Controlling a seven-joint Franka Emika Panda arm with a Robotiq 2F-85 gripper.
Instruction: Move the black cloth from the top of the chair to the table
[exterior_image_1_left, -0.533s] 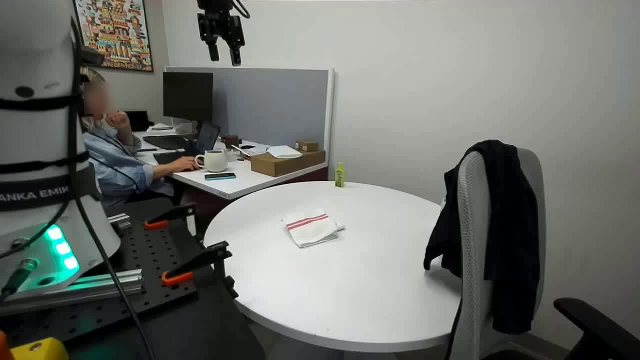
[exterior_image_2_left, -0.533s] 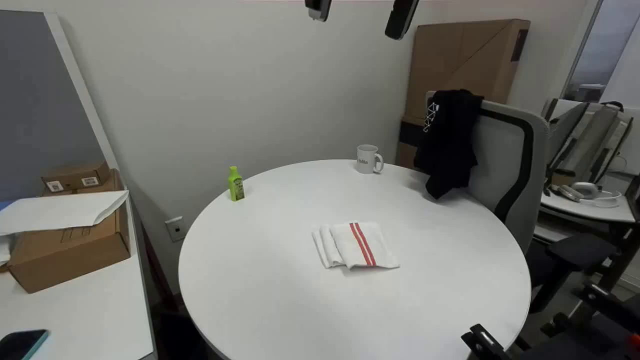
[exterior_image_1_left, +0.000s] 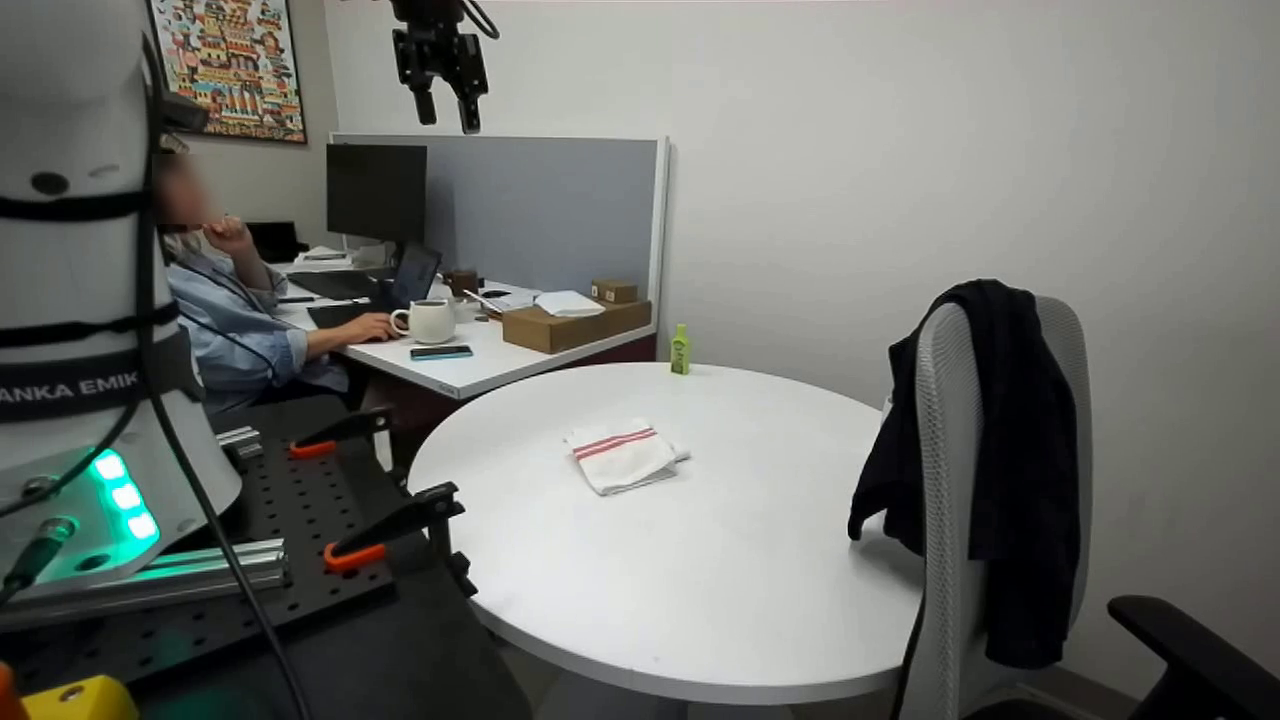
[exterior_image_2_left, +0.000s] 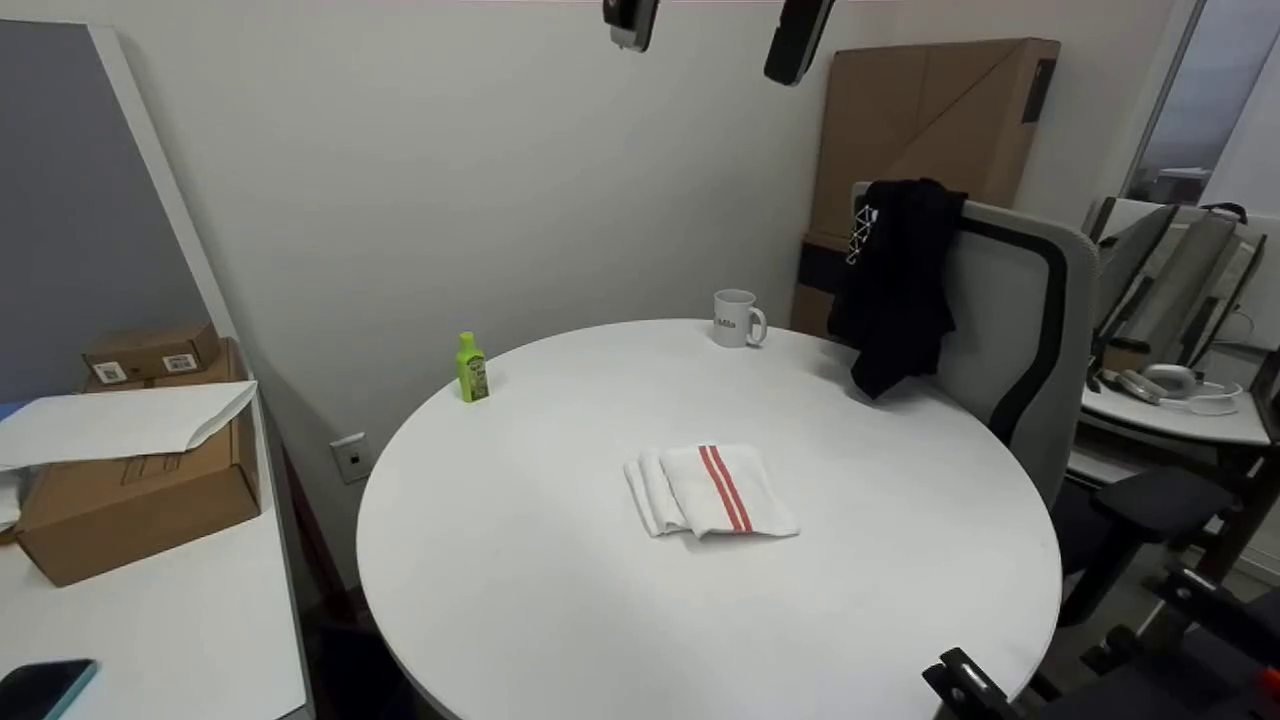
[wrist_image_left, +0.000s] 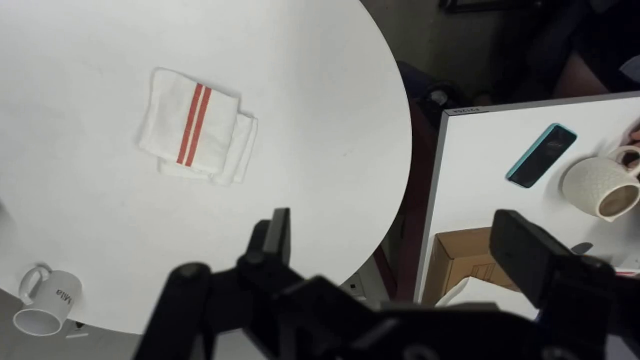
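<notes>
Grasping and carrying the black cloth (exterior_image_2_left: 897, 285) to the counter (exterior_image_2_left: 560, 590) are apparently left undone: it is draped over the chair (exterior_image_2_left: 1000, 312); the tool (exterior_image_1_left: 448, 117) is spread, nothing gripped.

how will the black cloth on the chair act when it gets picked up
The black cloth will probably be floppy, as it hangs limp and creased over the chair. Its ends would likely dangle and could drag, since they reach well down both sides. It may lift free easily, as no fastening shows.
</notes>
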